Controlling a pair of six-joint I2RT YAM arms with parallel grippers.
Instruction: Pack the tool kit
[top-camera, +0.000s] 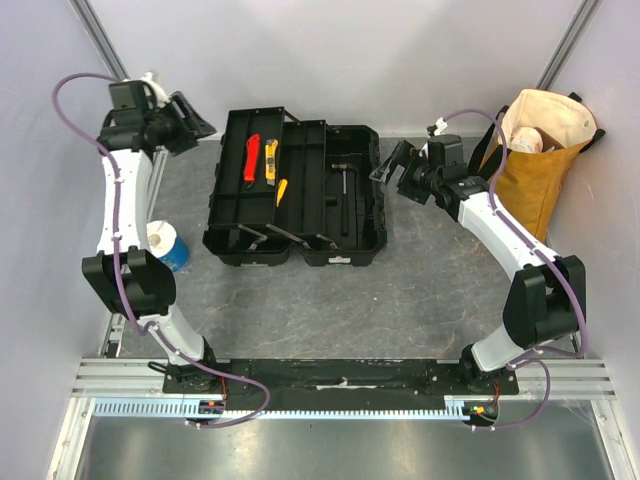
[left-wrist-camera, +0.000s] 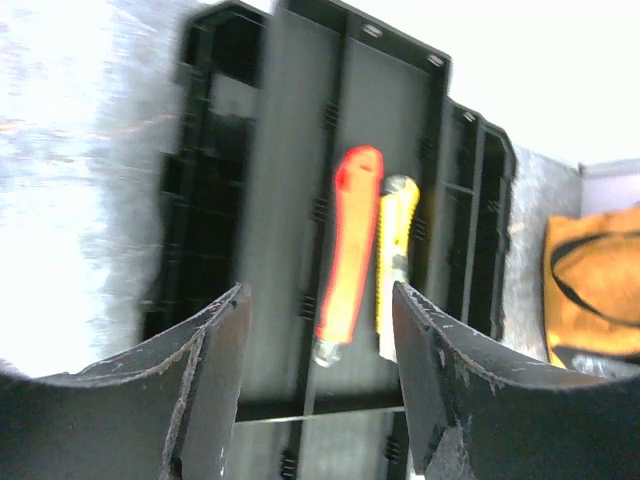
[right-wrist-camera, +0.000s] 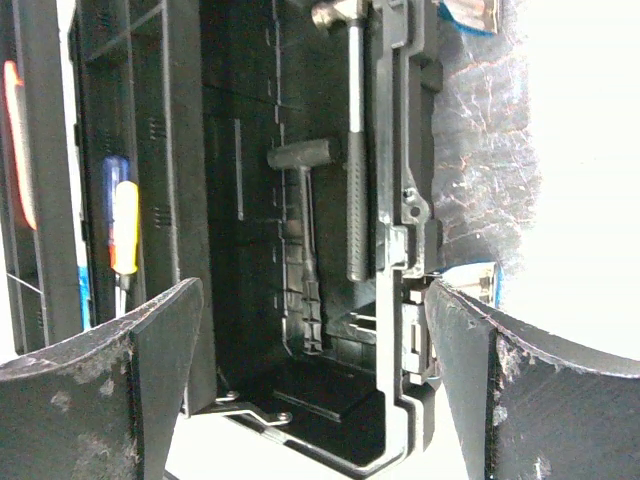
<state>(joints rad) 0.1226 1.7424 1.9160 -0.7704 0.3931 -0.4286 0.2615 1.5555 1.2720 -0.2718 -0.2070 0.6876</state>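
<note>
The toolbox stands open in the middle of the table, between the two grippers. The left gripper hangs near the far left corner of the box and does not touch it. Its fingers are apart and hold nothing. In the left wrist view the folded-out tray shows in the gap between them.

The right gripper is just beside the right wall of the box. Its fingers are also wide apart and empty. In the right wrist view the deep base of the box lies between them. I cannot tell if a finger touches the wall.

The box is black plastic. Its trays are swung out to the left, and the base is on the right. In the left tray lie a red-handled tool and a yellow knife, side by side and nearly touching. A screwdriver with a yellow and blue handle lies in the narrow tray next to the base. In the base a hammer with a metal shaft lies along the right wall, and a smaller grey tool lies beside it.

An orange-yellow tote stands to the right of the box. A white roll with a blue side stands to the left of the box.
</note>
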